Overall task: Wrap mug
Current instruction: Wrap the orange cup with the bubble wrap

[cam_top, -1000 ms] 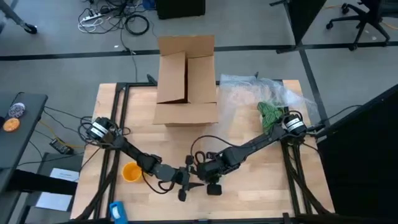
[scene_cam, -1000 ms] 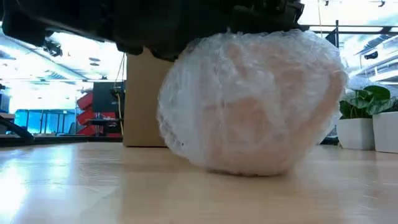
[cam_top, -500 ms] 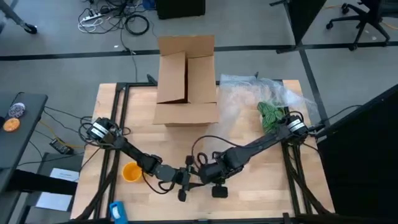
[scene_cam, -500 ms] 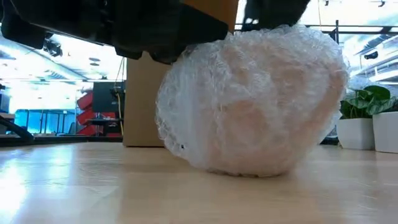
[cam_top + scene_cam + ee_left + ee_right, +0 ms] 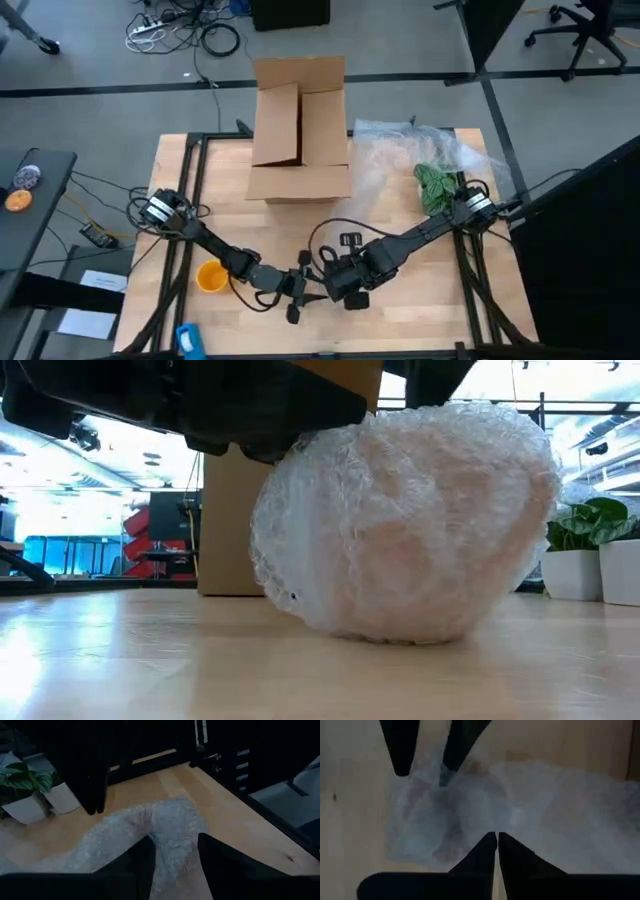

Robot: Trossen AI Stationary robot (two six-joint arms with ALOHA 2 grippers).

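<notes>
Mug (image 5: 210, 276): stands bare on the table (image 5: 430, 300) near the front edge, beside the left arm, well apart from the bundle.

Bundle (image 5: 400, 520): rounded bubble wrap at front centre; its contents cannot be told. Shape unchanged over the last second.

Right gripper (image 5: 496, 837): fingers pressed together, nothing seen between them. It is still close over the bundle, whose top is partly covered in the low view.

Left gripper (image 5: 176, 840): fingers spread astride a fold of the wrap.

Judgement: the wrap is still between the left gripper's fingers; the mug itself is not yet wrapped.

Box (image 5: 300, 120): open, at the far edge.
</notes>
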